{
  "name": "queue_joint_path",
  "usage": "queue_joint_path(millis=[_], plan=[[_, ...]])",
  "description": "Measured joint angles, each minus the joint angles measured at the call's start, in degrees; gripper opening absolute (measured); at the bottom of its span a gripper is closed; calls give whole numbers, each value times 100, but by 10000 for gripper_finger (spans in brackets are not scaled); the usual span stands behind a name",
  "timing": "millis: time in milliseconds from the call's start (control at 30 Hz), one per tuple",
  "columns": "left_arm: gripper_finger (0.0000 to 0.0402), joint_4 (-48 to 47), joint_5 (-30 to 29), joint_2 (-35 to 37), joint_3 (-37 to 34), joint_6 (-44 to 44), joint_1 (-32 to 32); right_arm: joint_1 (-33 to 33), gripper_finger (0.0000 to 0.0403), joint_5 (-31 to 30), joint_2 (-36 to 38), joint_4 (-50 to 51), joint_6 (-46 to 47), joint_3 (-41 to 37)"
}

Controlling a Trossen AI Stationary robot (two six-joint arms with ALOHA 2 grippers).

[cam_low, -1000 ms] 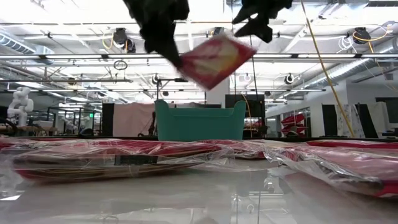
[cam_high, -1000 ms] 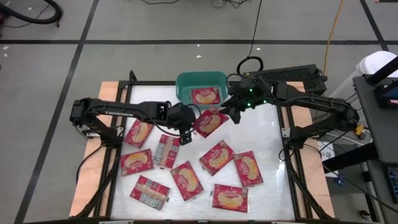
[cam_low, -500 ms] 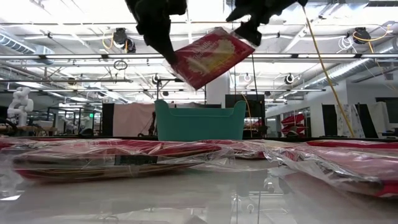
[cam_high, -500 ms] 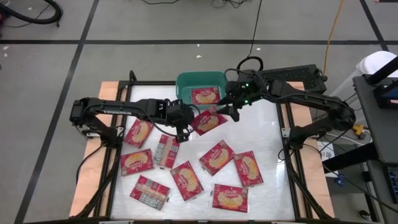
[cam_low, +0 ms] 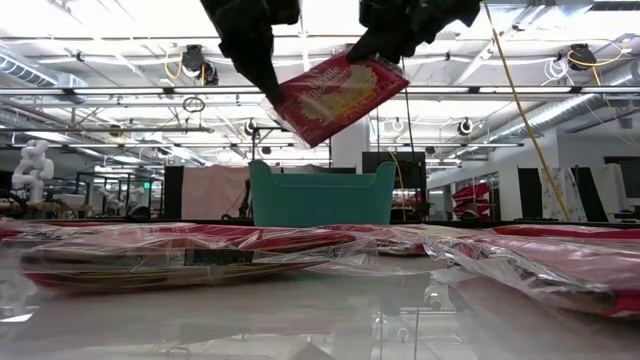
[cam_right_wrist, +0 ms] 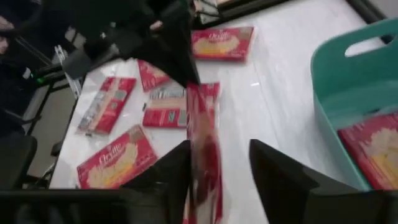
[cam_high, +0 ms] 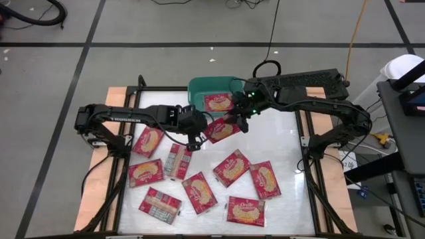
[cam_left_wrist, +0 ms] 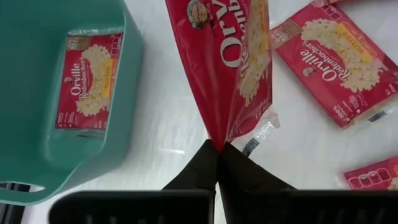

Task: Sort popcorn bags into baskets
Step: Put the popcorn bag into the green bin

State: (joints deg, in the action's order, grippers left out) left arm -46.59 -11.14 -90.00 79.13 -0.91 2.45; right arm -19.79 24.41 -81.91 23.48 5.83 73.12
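**Mid-air bag between both pincers, next to the tub**

Count: 10 bags visible in high view. 1 held bag (cam_high: 222, 129) in the air, 1 bag in tub (cam_high: 218, 101), 8 flat on the tabletop (cam_high: 285, 146). 1 teal tub (cam_high: 199, 88) at the far edge of the tabletop, centre.

Of the 8 on the tabletop: 6 show the red face, 2 show the grey-white back (one (cam_high: 177, 160) just below the left pincer, one (cam_high: 160, 204) near the front left).

Left pincer (cam_high: 197, 137): pressed together, pinching the held bag by its sealed end. Left wrist view shows the fingertips (cam_left_wrist: 217, 163) closed on the crimped edge, bag (cam_left_wrist: 225, 62) hanging out past them.

Right pincer (cam_high: 236, 122): fingers spread partway, straddling the opposite end of the same bag. Right wrist view has the bag (cam_right_wrist: 204, 155) edge-on in the gap between the two fingers (cam_right_wrist: 273, 168); cannot tell whether they press on it.

Bag position: lifted clear of the tabletop, tilted, stretched between the two pincers. In low view it (cam_low: 336, 94) hangs above the tub (cam_low: 320, 196) rim level. In high view it sits just in front of the tub's near right corner, not over the opening.
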Motion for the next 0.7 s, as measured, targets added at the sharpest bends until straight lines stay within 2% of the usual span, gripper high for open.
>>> queue_joint_path(millis=[200,300,400,600,700], plan=[[3,17,-139,0,0,47,31,-2,49,131,0,-13,-201,0],[17,17,-310,0,0,380,71,-13,13,113,0,-24,-203,0],[59,25,-680,35,0,602,82,-39,12,-30,0,-24,-169,0],[172,-84,-1245,460,15,1097,98,-232,21,-184,35,-114,271,0],[207,-340,-1540,764,15,1624,165,-385,10,-212,74,-397,607,0]])
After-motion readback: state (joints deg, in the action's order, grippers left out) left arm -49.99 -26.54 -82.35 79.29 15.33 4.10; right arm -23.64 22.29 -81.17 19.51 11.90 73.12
